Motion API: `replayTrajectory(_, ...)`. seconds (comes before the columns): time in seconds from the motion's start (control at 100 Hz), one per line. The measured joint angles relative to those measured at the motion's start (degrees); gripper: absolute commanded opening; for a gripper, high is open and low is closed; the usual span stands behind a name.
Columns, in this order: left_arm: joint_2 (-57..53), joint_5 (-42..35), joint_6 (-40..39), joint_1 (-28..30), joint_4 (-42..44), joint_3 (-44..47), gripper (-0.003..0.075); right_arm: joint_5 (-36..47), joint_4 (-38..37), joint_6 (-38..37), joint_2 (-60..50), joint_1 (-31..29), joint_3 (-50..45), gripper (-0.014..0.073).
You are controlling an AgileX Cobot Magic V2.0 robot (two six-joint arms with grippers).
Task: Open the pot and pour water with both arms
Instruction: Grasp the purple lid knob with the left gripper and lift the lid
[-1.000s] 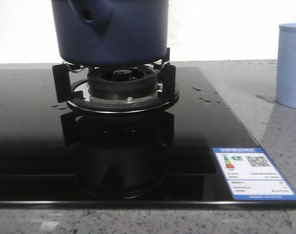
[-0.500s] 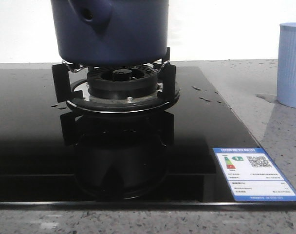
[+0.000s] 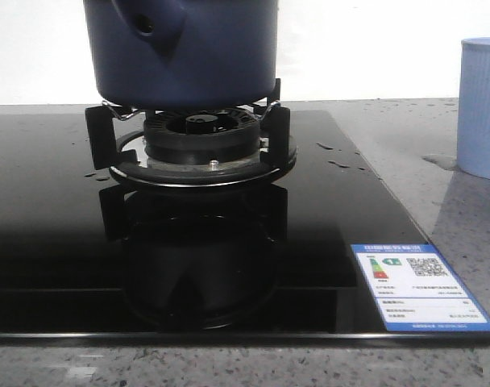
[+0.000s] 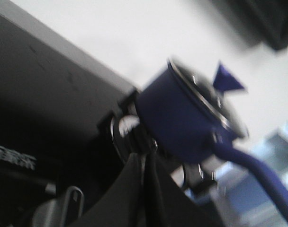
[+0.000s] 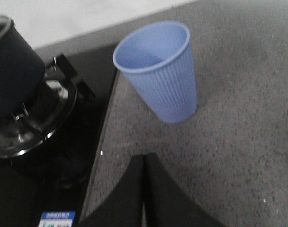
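The dark navy pot (image 3: 188, 48) stands on the gas burner (image 3: 205, 141) at the back centre, and its handle socket (image 3: 148, 22) with a round hole faces forward-left. The left wrist view is blurred. It shows the pot (image 4: 177, 120) with a metal-rimmed lid and a blue knob (image 4: 227, 79), plus a long blue handle (image 4: 257, 168). My left gripper (image 4: 145, 157) is shut on nothing, a short way from the pot's base. My right gripper (image 5: 144, 157) is also shut and empty, above the grey counter near the pale-blue ribbed cup (image 5: 158, 71).
The black glass cooktop (image 3: 51, 242) fills most of the near table and carries an energy-label sticker (image 3: 422, 298) at its front right corner. The cup (image 3: 480, 109) stands upright on the speckled grey counter (image 3: 422, 161) to the cooktop's right. Water droplets (image 3: 338, 157) lie on the glass.
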State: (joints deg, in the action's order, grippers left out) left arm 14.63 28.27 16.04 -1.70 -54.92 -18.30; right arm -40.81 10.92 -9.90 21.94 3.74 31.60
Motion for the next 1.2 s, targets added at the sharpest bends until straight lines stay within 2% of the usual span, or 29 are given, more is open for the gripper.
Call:
replayTrajectory(0.07,5.97,6.30,5.83,0.00,-1.80,-3.30,-0.0018,-6.28,1.55,0.23,4.27,0.00,3.78,-0.0074)
replayTrajectory(0.12,10.06,11.63,13.17,0.00,-5.27,-5.34,-0.0018,-9.63,3.80,1.98,6.61,-0.03,5.75,-0.0074)
replayTrajectory(0.25,20.31,23.62,30.00,0.00,-19.67,-10.23,-0.0018,-15.54,15.10,10.91,10.87,-0.03,8.71,-0.0074)
replayTrajectory(0.36,27.98,33.12,41.78,0.00,-29.21,-14.29,-0.0018,-17.07,26.94,22.09,12.76,-0.03,9.15,-0.0074)
replayTrajectory(0.43,31.81,37.48,47.53,0.00,-31.88,-17.02,-0.0018,-16.23,32.91,31.11,13.01,-0.03,9.19,-0.0074)
replayTrajectory(0.57,37.43,39.95,56.81,0.00,-33.22,-22.77,-0.0015,-11.82,39.85,47.29,12.91,-0.03,9.41,-0.0074)
replayTrajectory(0.66,40.03,40.32,64.01,0.00,-33.32,-25.98,0.0059,-8.78,40.85,51.42,12.91,-0.03,9.41,-0.0074)
replayTrajectory(0.7,41.20,40.30,66.76,-0.28,-33.32,-27.30,0.0145,-7.36,41.01,52.25,12.91,-0.03,9.41,-0.0072)
replayTrajectory(0.71,41.60,40.30,67.86,-0.51,-33.32,-27.50,0.0145,-7.13,41.01,52.37,12.91,-0.03,9.41,-0.0069)
replayTrajectory(0.73,41.98,40.30,69.46,-0.63,-33.32,-28.11,0.0206,-6.44,41.12,52.51,12.91,-0.03,9.41,-0.0063)
replayTrajectory(0.79,43.64,40.30,73.54,-1.79,-33.20,-29.48,0.0362,-4.58,41.26,53.01,12.91,-0.03,9.41,-0.0006)
replayTrajectory(0.82,44.31,40.20,75.66,-2.30,-33.19,-30.16,0.0411,-3.92,41.42,53.75,12.91,-0.03,9.41,0.0038)
replayTrajectory(0.86,45.23,39.38,77.30,-3.03,-32.94,-30.73,0.0505,-2.94,41.40,54.66,12.91,-0.03,9.41,0.0127)
replayTrajectory(0.9,46.07,37.98,78.54,-3.70,-32.94,-31.24,0.0549,-2.28,41.44,56.12,12.91,-0.03,9.41,0.0239)
replayTrajectory(0.99,47.50,32.79,80.16,-4.63,-32.94,-32.22,0.0575,-1.12,41.53,58.59,12.91,-0.03,9.41,0.0489)
replayTrajectory(1.04,48.18,29.60,80.53,-4.73,-32.94,-32.49,0.0575,-0.40,41.53,59.15,12.91,-0.03,9.41,0.0580)
replayTrajectory(1.11,49.27,25.90,80.80,-4.73,-32.94,-32.94,0.0575,0.71,41.57,59.53,12.91,-0.03,9.41,0.0643)
replayTrajectory(1.2,51.34,23.64,81.98,-4.73,-33.73,-34.07,0.0575,1.84,41.66,59.73,12.91,-0.03,9.41,0.0646)
